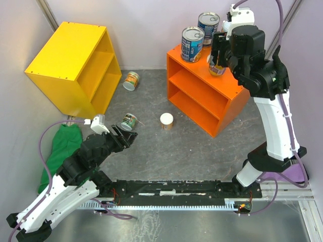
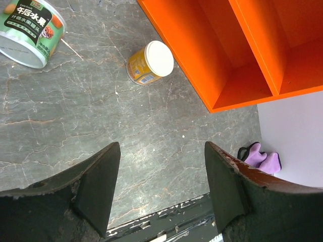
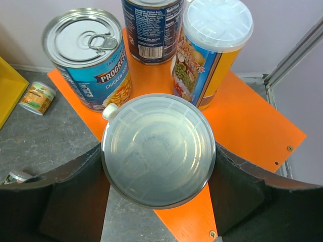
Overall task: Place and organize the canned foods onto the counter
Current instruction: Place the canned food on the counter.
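Up over the orange bench (image 3: pixel 252 123), grips a short pale-lidded can (image 3: pixel 159 151) across its side wall with the right fingers (image 3: pixel 242 186), lid up, just beside two blue-labelled tins (image 3: pixel 86 55) and a tall white-lidded can (image 3: pixel 212 50) standing there. Looks rigid and fairly weighty, with a slick label: best squeezed mid-wall, never by the soft plastic lid. Down low, hovers with left fingers (image 2: pixel 98 186) spread and empty near a green-labelled can (image 2: pixel 30 30) lying on its side and a yellow can (image 2: pixel 150 63) upright.
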### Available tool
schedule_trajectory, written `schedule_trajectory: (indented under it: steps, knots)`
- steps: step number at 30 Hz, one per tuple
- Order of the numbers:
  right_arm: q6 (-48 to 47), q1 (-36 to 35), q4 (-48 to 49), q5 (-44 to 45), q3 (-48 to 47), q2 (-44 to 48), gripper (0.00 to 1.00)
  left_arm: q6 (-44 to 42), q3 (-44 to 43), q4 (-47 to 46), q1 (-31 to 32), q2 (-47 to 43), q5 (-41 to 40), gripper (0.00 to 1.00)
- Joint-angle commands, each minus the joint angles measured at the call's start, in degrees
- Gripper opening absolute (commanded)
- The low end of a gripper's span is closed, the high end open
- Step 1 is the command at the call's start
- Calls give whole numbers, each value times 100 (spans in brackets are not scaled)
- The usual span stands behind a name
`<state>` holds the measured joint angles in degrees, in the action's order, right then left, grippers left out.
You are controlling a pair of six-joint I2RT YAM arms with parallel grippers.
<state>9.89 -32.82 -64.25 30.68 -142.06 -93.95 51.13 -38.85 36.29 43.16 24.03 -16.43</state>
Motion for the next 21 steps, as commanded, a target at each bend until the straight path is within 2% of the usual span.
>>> schedule_trajectory:
  steps: [1, 14, 19, 21]
  knots:
    - [197, 244, 894, -421, -155, -101, 1, -244, -248, -229, 9, 54, -141, 74]
    - [449, 671, 776, -918, -496, -723, 2, -229, -246, -169, 8, 110, -274, 75]
    - [501, 718, 674, -926, -469, -836, 5, -187, -205, -162, 8, 93, -288, 75]
    - [505, 717, 651, -932, -413, -861, 9, -166, -178, -173, 4, 83, -283, 75]
